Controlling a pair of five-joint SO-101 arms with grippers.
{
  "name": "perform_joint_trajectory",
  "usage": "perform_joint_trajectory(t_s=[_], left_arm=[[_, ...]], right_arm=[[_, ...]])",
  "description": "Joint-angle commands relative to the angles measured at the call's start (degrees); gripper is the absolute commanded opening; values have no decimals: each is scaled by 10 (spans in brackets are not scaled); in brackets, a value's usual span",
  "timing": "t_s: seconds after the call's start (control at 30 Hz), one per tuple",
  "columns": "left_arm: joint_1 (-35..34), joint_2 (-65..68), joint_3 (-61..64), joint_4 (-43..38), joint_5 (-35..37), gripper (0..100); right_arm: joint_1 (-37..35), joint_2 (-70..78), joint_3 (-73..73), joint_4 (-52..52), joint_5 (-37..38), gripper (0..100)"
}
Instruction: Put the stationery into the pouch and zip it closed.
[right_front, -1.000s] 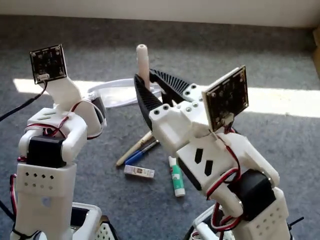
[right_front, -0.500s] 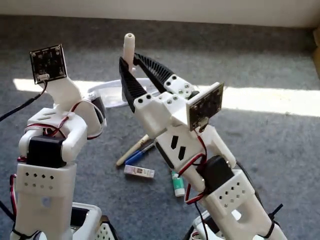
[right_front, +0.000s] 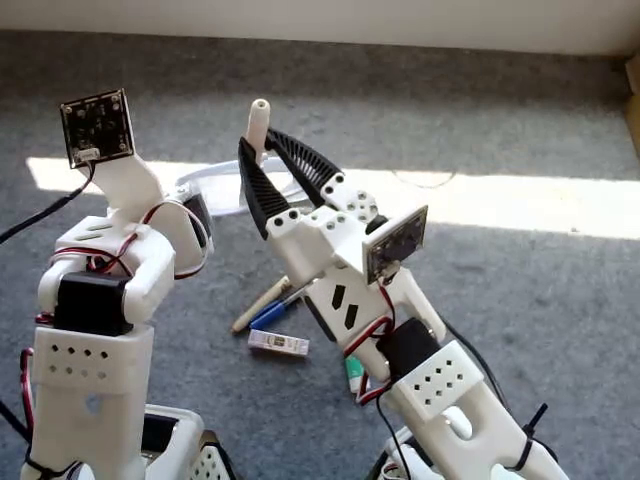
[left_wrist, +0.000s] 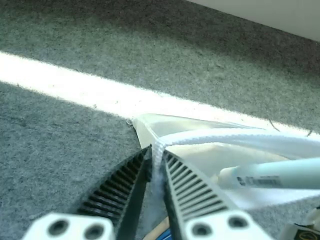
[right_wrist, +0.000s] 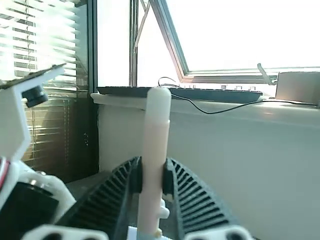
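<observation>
Grey carpet is what everything sits on. My left hand (left_wrist: 156, 155) is pressed together on the white zipper edge (left_wrist: 225, 137) of the clear plastic pouch (left_wrist: 175, 125), pinching that strip right at the pouch's corner. From the high camera the pouch (right_front: 225, 185) lies just left of the middle of the carpet, in the bright strip of sunlight, with the left hand (right_front: 200, 215) right at its near edge.

My right hand (right_wrist: 152, 165) is pinching a cream plastic pen-shaped stick (right_wrist: 157, 130), held upright with its rounded end poking well above the ribbed black fingers. In the high view that stick (right_front: 260, 115) and the right hand (right_front: 262, 150) sit over the right half of the pouch, raised off the carpet.

A pale greenish pen barrel (left_wrist: 270, 175) shows across the pouch in the left wrist camera; can't tell if it's inside or just in front.

Loose on the carpet, near-middle between the two arms: a tan pen (right_front: 258, 303), a blue pen (right_front: 272, 313) just beside it, a small white rectangular piece (right_front: 279, 343), and a green-and-white tube (right_front: 353, 372) partly hidden behind the right arm.
</observation>
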Motion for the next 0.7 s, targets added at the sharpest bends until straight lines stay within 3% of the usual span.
perform_joint_trajectory(t_s=[0.0, 0.17, 0.4, 0.57, 0.67], left_arm=[[-9, 8, 5, -7, 7, 7], [-9, 8, 5, -7, 7, 7], [-9, 8, 5, -7, 7, 7], [-9, 8, 5, -7, 6, 7], [-9, 8, 5, -7, 6, 7]], right_arm=[[-5, -15, 8, -15, 0, 5], [-5, -15, 33, -14, 4, 5], [-26, -15, 47, -8, 75, 6], [-36, -16, 42, 51, 75, 9], [-36, -16, 41, 73, 75, 64]])
